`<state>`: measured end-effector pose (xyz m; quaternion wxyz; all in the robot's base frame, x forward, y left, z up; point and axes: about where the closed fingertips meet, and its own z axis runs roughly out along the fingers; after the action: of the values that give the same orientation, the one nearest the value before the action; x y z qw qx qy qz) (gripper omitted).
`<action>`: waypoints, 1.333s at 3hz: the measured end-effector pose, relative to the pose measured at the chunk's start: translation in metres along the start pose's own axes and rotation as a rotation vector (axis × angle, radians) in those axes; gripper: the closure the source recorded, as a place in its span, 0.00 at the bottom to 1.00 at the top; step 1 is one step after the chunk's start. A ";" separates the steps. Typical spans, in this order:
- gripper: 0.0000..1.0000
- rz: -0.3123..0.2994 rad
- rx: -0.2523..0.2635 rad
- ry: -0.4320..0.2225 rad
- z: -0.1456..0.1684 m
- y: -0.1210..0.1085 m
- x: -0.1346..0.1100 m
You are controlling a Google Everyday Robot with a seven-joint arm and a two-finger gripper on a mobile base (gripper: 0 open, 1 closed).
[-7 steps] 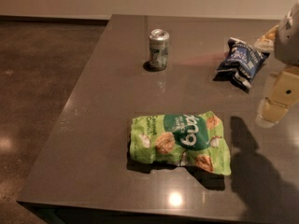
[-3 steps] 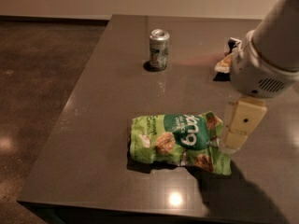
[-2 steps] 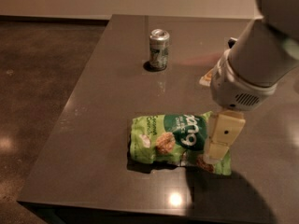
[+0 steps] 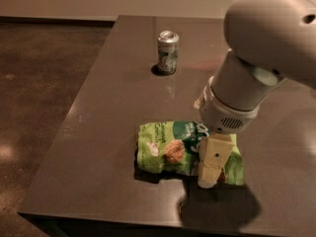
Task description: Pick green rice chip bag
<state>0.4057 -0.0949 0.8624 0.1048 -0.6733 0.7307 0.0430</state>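
green rice chip bag (image 4: pixel 168 149) is lying flat on the dark table (image 4: pixel 98 132), nr its front edge. gripper (image 4: pixel 209 173) is hanging over the bag's right part; whether it's touching, or open vs closed, can't tell. soda can (image 4: pixel 168 52) is standing upright well behind.

gripper (image 4: pixel 208 174) over right end of rice chip bag (image 4: pixel 165 149) on table (image 4: pixel 98 132), can (image 4: pixel 168 52) behind.

we see dim warm light, the gripper (image 4: pixel 210 176) right of centre throwing a dark shadow down-frame onto the faintly glaring table (image 4: pixel 98 132).
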 end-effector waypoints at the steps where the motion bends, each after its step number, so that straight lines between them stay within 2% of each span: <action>1: 0.16 -0.006 -0.030 0.024 0.015 0.004 -0.003; 3: 0.62 0.003 -0.053 0.039 0.018 0.007 -0.006; 4: 0.86 0.034 -0.087 -0.037 -0.004 0.005 -0.006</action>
<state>0.4012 -0.0889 0.8670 0.0880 -0.6639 0.7373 0.0888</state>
